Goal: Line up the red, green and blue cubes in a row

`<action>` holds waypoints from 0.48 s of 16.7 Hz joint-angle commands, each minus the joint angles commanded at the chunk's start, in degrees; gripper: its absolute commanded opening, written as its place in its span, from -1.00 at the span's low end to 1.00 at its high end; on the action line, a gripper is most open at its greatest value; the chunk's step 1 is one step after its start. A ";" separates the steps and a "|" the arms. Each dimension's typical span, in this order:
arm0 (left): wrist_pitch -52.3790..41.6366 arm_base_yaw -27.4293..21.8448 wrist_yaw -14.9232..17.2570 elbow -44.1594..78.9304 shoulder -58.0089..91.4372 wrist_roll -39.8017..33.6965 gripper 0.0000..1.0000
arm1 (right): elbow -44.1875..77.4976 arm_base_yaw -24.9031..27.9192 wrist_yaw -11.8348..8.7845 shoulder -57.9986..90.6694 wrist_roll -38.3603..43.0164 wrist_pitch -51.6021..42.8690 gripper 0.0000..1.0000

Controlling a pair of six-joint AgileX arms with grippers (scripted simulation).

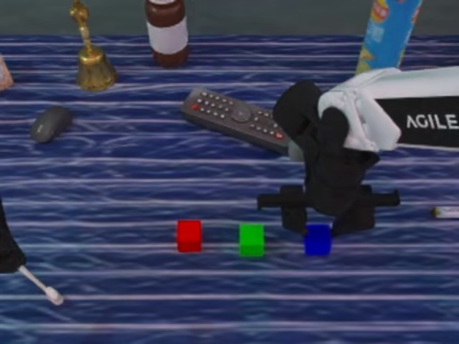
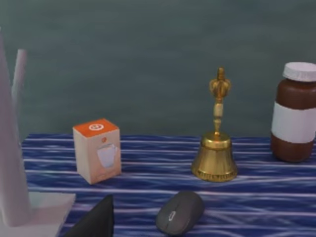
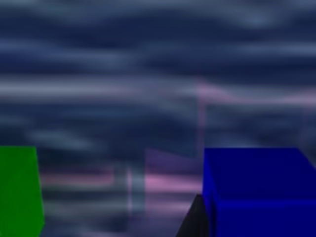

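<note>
Right gripper (image 1: 317, 223) sits low over the blue cube (image 1: 317, 239), fingers spread to either side of it; whether the pads touch its faces we cannot tell. Blue cube rests on the table (image 1: 107, 208) directly under the gripper. Green cube (image 1: 251, 239) lies near on its left, red cube (image 1: 188, 236) farther left, all 3 roughly in line with even gaps, so we judge the row about done. Cubes look small, rigid and light, smooth-faced, likely a bit slippery; best taken on 2 opposite flat sides, centred. Remote control (image 1: 237, 118) lies behind the gripper. Left gripper (image 1: 7, 247) is parked far left.
</note>
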 joint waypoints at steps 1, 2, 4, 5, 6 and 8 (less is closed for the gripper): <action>0.00 0.00 0.00 0.00 0.00 0.00 1.00 | 0.00 0.00 0.00 0.00 0.00 0.00 0.51; 0.00 0.00 0.00 0.00 0.00 0.00 1.00 | 0.00 0.00 0.00 0.00 0.00 0.00 0.66; 0.00 0.00 0.00 0.00 0.00 0.00 1.00 | 0.00 0.00 0.00 0.00 0.00 0.00 0.96; 0.00 0.00 0.00 0.00 0.00 0.00 1.00 | 0.00 0.00 0.00 0.00 0.00 0.00 1.00; 0.00 0.00 0.00 0.00 0.00 0.00 1.00 | 0.00 0.00 0.00 0.00 0.00 0.00 1.00; 0.00 0.00 0.00 0.00 0.00 0.00 1.00 | 0.00 0.00 0.00 0.00 0.00 0.00 1.00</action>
